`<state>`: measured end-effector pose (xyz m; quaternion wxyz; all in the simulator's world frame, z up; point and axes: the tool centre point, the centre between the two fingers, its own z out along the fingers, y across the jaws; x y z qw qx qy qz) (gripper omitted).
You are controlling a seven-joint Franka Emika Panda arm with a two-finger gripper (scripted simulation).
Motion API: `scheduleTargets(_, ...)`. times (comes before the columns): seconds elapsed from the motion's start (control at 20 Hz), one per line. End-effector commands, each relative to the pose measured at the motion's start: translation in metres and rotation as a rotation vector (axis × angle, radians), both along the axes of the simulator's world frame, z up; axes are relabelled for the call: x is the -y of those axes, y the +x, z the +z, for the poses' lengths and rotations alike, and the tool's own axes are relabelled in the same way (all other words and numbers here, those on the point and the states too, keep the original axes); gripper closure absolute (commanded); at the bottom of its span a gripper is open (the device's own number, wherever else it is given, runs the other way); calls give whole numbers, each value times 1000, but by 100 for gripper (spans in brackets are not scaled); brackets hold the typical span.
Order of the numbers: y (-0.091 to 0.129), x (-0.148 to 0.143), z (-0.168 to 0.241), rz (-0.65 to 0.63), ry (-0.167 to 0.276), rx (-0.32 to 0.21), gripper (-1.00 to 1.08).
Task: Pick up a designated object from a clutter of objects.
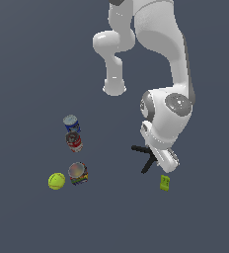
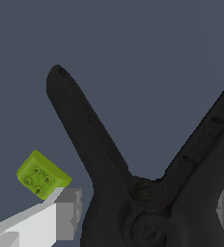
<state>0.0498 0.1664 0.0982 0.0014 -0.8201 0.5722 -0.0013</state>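
Black spring clamp point(image 2: 147, 202) lies on the floor beneath the wrist, handles splayed; the gripper point(image 2: 147, 212) straddles its pivot, fingers point(image 2: 68, 212) apart on either side, contact unclear; lime-green block point(image 1: 164, 183) sits just beside.

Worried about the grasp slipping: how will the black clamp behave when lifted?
The black clamp looks rigid, so it probably won't flop. Its splayed handles stick out from the pivot between the fingers, so it may swing or twist. It lies flat, so it is unlikely to roll.
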Motion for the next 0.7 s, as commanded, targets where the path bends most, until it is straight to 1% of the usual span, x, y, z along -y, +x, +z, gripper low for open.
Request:
scheduleTargets(0.0,-13,-4,20,0,1,2,108)
scheduleTargets(0.65,-82,-24,122,1,-1,0,108)
